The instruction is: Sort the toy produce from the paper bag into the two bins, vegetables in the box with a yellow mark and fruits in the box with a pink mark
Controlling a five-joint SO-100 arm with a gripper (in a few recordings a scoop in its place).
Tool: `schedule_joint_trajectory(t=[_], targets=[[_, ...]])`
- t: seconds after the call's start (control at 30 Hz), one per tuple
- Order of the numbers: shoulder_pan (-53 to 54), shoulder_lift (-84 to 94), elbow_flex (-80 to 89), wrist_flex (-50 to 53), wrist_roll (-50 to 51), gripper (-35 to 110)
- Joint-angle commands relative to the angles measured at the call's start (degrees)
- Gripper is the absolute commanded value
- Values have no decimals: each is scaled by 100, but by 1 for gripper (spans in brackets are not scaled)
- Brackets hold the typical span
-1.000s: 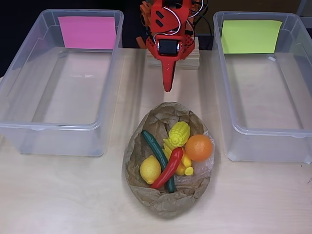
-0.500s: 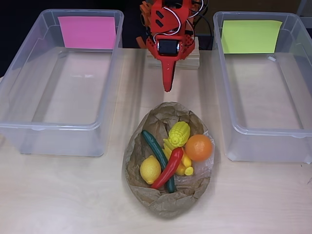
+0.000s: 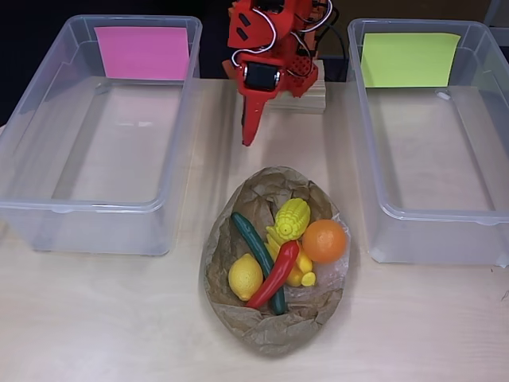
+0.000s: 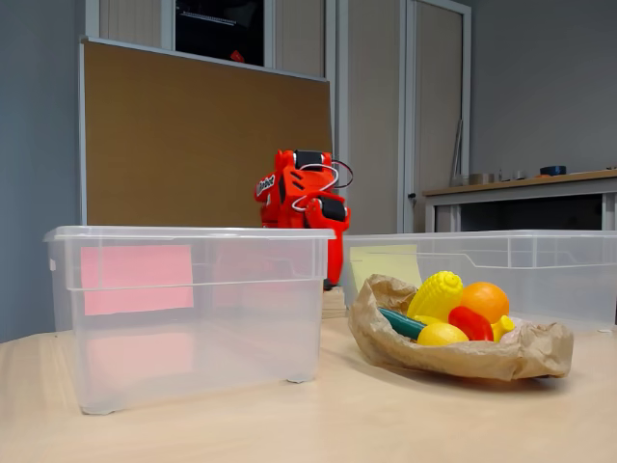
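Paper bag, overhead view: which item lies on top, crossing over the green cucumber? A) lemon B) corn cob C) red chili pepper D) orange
C: the red chili pepper runs diagonally over the lower end of the green cucumber in the paper bag, while the lemon, the corn cob and the orange sit beside it.

Light wood table, two clear bins set on it, crumpled paper bag parked in between, wooden block at back
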Motion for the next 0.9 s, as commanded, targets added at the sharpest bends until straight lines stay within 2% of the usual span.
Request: schedule_joint_trajectory(t=[0.0, 0.2, 0.47, 0.6, 0.67, 0.87], targets=[[1178, 88, -26, 70, -141, 1], [2470, 396, -35, 246, -167, 0], [2593, 404, -35, 237, -79, 0], [1406, 167, -26, 114, -70, 0], [756, 88, -26, 44, -606, 0], [-141, 88, -861, -483, -1028, 0]])
